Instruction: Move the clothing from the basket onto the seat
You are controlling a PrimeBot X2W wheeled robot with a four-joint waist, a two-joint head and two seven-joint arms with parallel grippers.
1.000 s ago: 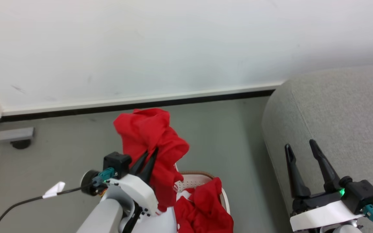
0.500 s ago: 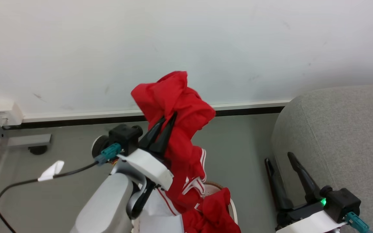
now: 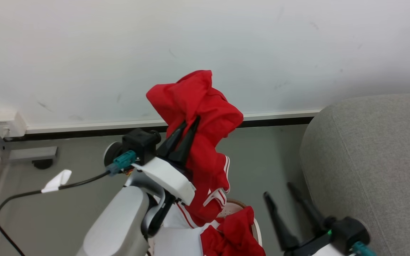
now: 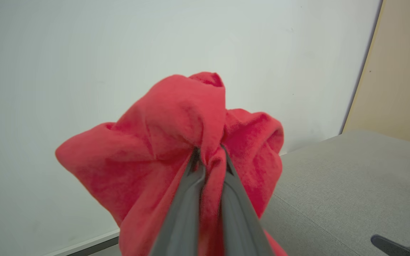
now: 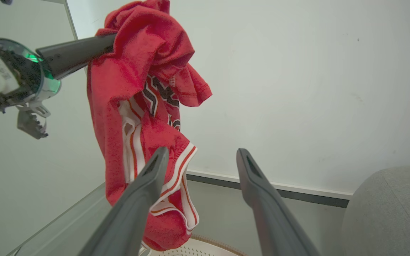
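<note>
The left tool pinches the soft, light clothing by a bunched fold. It hangs limp below. The right tool is wide.

Left arm up, left gripper pinched tight on the clothing; right gripper low, fingers spread.

L hand, clamped on the clothing, has risen vs. 1 s ago, drawing more garment incl. striped trim out of the basket. R hand has shifted left, off the seat front, and is now motion-blurred.
</note>
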